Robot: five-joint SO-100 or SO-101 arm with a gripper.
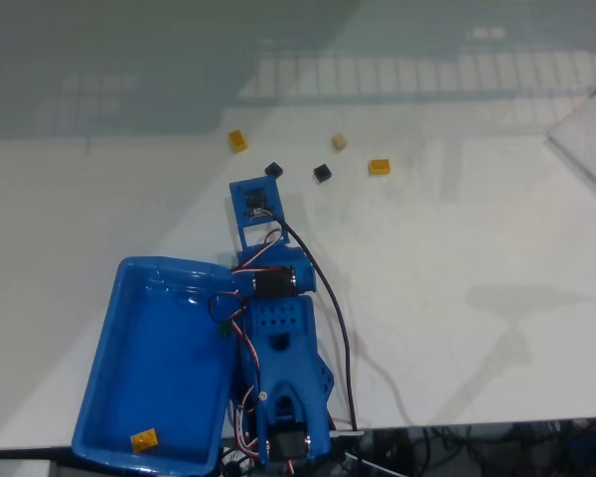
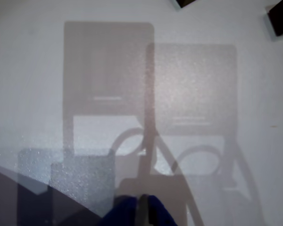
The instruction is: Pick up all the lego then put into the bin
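You have one orange-yellow brick (image 1: 144, 439) lying in the bin (image 1: 129, 328), down near its lower edge in the fixed view, so by that count one piece is delivered. Five bricks are left out on the tabletop (image 1: 457, 298), strung in a loose row beyond the arm: an orange-yellow one (image 1: 238, 140) at the left, a black one (image 1: 273, 169) just past the camera mount, a second black one (image 1: 322, 173) beside it, a beige one (image 1: 339, 142) a little farther back, and another orange-yellow one (image 1: 379, 166) at the right end. All five sit apart from each other and well apart from the bin.

Your arm reaches from the near edge toward that row, with the bin on its left in the fixed view. In the wrist view the gripper (image 2: 142, 212) shows at the bottom edge with its two blue tips close together and nothing between them; it looks empty, though so little of it shows that you should take that loosely. Two dark shapes at the top edge of the wrist view, one (image 2: 184, 3) near the middle and one (image 2: 280, 19) at the right corner, are probably the black bricks.

So most of the job is ahead of you: five picks and five drops, and the nearest candidate is the black brick just ahead of the arm
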